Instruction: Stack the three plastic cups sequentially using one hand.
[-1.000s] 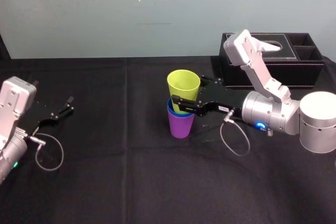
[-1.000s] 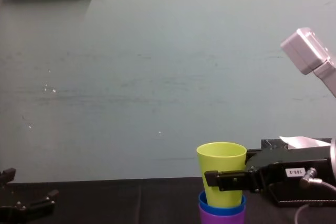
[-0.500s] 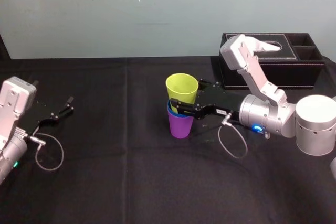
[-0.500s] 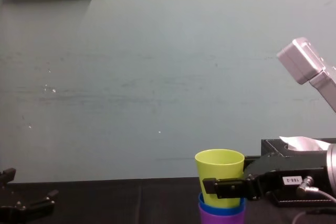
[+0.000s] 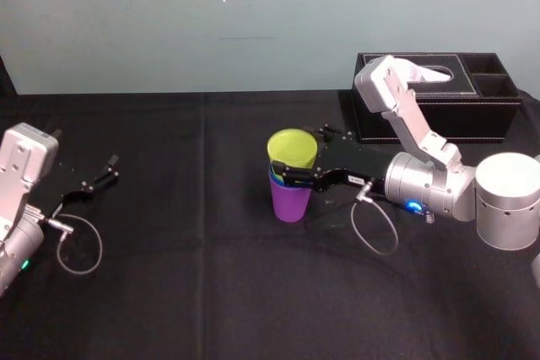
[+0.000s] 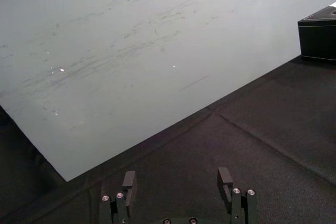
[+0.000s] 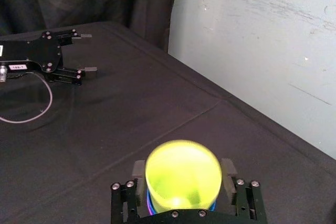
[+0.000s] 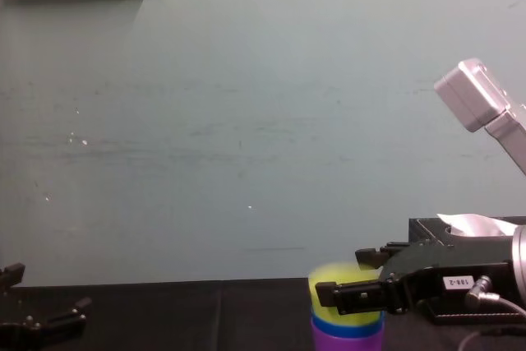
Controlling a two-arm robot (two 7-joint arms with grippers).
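Yellow-green cup [image 5: 292,149] atop purple cup [image 5: 291,205]

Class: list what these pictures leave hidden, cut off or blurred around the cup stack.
Blue cup: chest view, just a rim band; the purple cup hides its body.
Yellow-green cup: chest view, blurred; right pincer crosses it.
Purple cup's base: chest view, cut by the bottom edge.
Left pincer: left wrist view, body cut by the bottom edge.
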